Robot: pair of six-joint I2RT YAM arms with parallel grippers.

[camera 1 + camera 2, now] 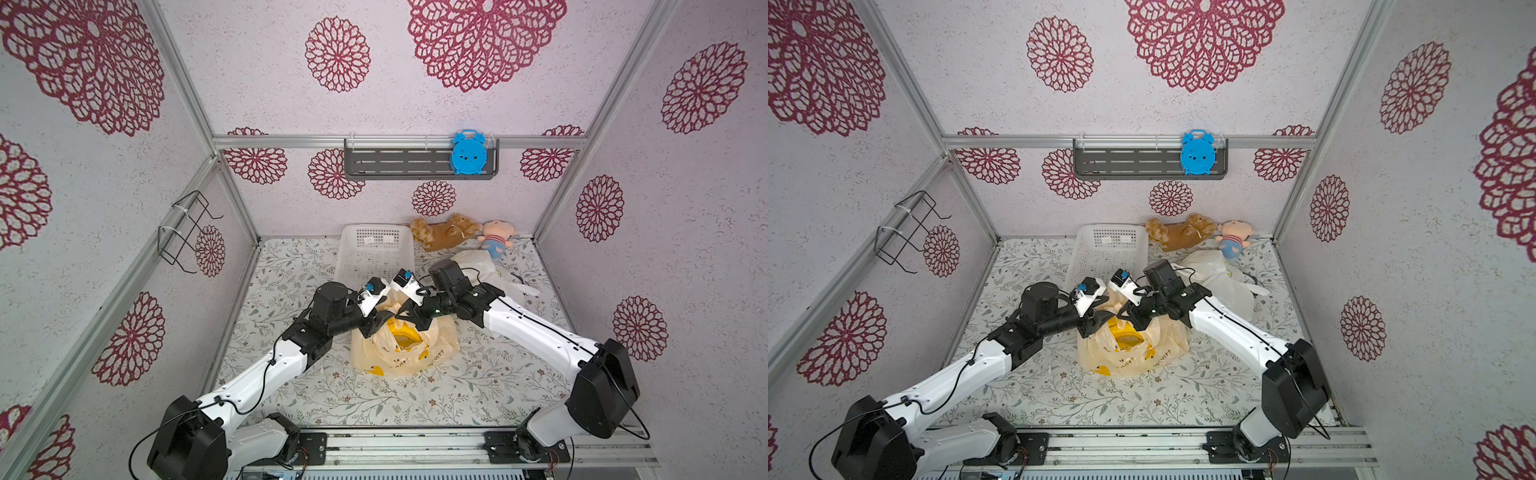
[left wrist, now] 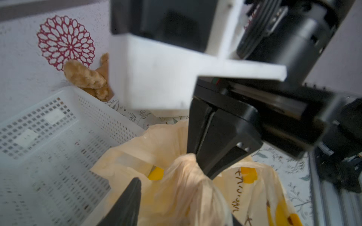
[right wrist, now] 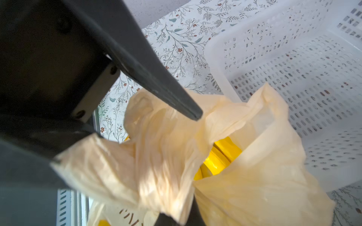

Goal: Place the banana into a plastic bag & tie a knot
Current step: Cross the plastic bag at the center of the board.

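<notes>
well, starting at the left, the left end effector [image 1: 379,322] hangs over the back part of the plastic bag [image 1: 436,351] with its jaws standing apart; bag film lies between its fingers [image 3: 156,84], but nothing is pinched there. just behind, a flap of the bag appears to lean on the white basket [image 1: 347,253]. in the middle the bag sits on the table [image 1: 291,374] with the banana [image 1: 402,334] inside, its yellow showing through a mouth that gapes wide. to the right, the right end effector [image 2: 201,162] is clamped tight on a twisted handle [image 2: 186,172], a thin rope of film. that single pinch looks like the weak point: a sideways pull could draw the slick strand out of the jaws. whether any loop has formed i cannot tell, but a loose one would probably fall apart. a hard upward tug might instead lift the light bag and tip the banana out through the gap. the open left fingers could also snag loose film as they move, or drag the flap into the basket mesh. farther right, a white bag [image 1: 490,270] lies under the right arm and could be swept along.
</notes>
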